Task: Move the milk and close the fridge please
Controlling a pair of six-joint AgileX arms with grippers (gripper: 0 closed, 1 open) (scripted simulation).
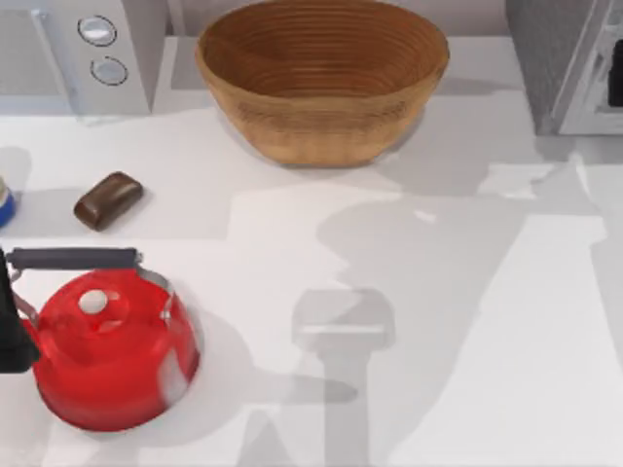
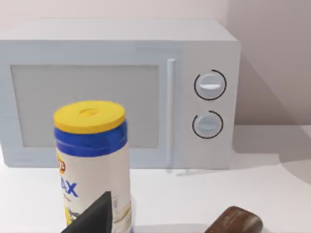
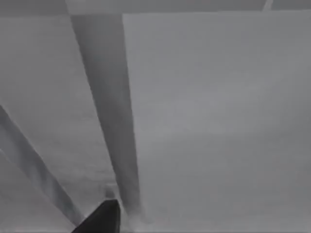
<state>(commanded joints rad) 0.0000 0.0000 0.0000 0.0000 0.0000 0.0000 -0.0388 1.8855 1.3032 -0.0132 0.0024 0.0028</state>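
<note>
The fridge [image 1: 565, 58] is sitting at the table's two o'clock corner, its pale door panel [image 3: 214, 121] filling the right wrist view up close, likely for a closing push. I cannot make out the milk, nor tell either gripper's finger state.

A white table [image 1: 487, 321] carries soft grey shadows. At its far middle sits a tan-brown basket [image 1: 321, 78] ringed with fine horizontal ridges. The microwave [image 1: 68, 53] at far left is light grey, with two pale round knobs outlined in dark rings. Nearer on the left lies a glossy dark-brown block [image 1: 107, 199]. The kettle [image 1: 112, 355] at near left is shiny red with a white lid knob and a dark grey handle. The canister [image 2: 95, 165] has a yellow lid, a blue band and a white body with blue lettering. The fridge [image 1: 565, 58] at far right is mottled grey.
</note>
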